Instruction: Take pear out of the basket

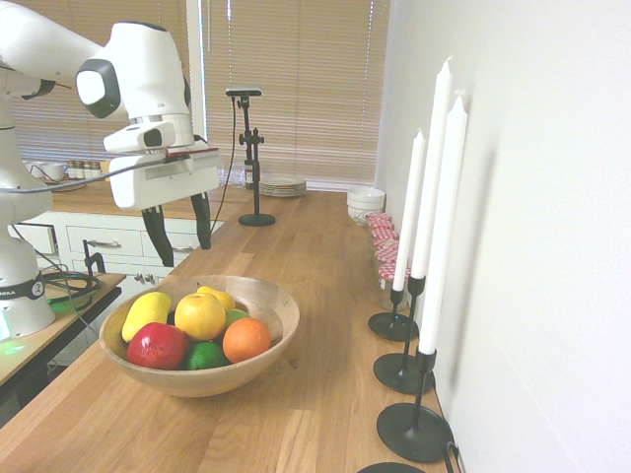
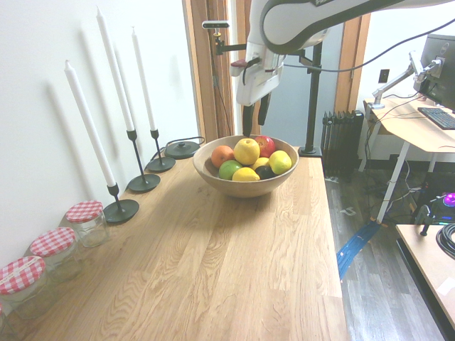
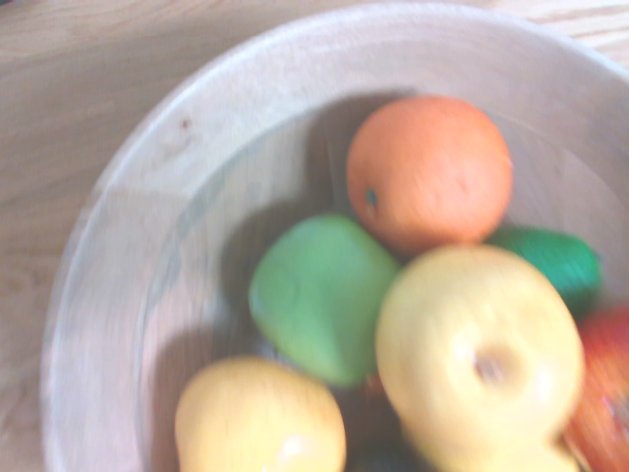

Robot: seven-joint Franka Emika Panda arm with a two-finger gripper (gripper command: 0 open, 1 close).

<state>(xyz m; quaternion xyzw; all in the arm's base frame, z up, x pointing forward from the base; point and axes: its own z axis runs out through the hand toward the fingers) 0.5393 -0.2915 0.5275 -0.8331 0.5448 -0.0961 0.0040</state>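
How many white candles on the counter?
3, in a row of black holders along the wall: one nearest the jars, one in the middle, one farthest from the jars. Both exterior views show three; none seems hidden.

Candles (image 1: 442,207), jars (image 2: 53,252), perhaps glass, with red-checked lids (image 2: 51,241).

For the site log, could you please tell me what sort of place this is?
Probably a kitchen: a wooden counter holding a bowl of fruit, stacked plates and lidded jars.
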